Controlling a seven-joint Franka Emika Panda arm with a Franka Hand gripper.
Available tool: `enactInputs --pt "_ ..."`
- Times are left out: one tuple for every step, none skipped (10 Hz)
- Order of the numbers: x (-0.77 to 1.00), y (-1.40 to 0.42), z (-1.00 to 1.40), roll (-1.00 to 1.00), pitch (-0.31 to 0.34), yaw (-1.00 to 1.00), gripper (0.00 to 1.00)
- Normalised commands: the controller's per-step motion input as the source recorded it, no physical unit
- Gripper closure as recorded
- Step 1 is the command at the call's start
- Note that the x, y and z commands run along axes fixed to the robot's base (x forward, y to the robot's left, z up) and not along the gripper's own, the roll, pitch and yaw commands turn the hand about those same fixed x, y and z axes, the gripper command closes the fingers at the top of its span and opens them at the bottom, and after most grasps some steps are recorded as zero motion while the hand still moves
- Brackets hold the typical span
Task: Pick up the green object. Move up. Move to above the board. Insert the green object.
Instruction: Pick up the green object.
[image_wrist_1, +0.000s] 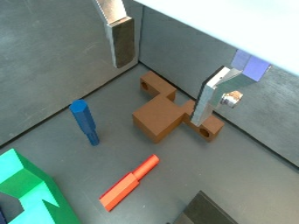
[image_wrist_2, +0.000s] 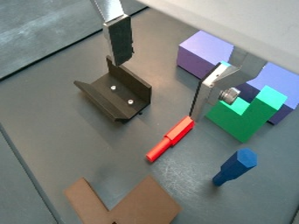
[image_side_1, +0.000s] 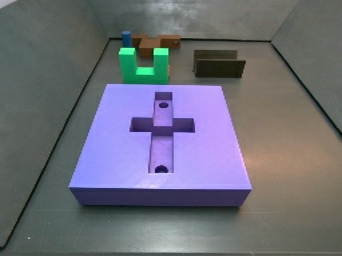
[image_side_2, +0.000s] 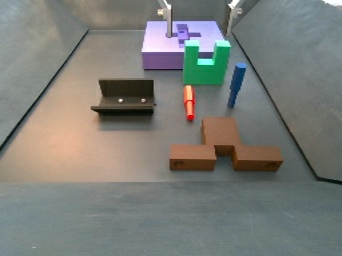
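Green object (image_side_2: 206, 64) beside board (image_side_1: 214, 140), gripper (image_wrist_2: 163, 61) empty above

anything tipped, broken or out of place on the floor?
Nothing stands out. The green object stands upright beside the board, the red peg lies flat, the blue peg stands, and the gripper hangs open above, holding nothing.

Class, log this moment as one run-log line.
phase: before pick | gripper: jaws open, empty, above floor | green object: on floor beside board | insertion: not done
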Motion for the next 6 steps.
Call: enactInputs --pt "-0.02 -0.11 0.00 0.00 -0.011 0.00 0.00" --pt "0.00 -0.12 -0.06 -0.03 0.000 0.00 0.00" --pt "0.00 -0.19 -0.04 0.00 0.000 0.00 0.00" --pt "0.00 -0.22 -0.05 0.00 -0.001 0.00 0.00" --pt "-0.07 -0.39 -0.09 0.00 -0.030 0.00 0.00" --pt "-0.10 -0.53 -0.08 0.00 -0.027 0.00 0.00"
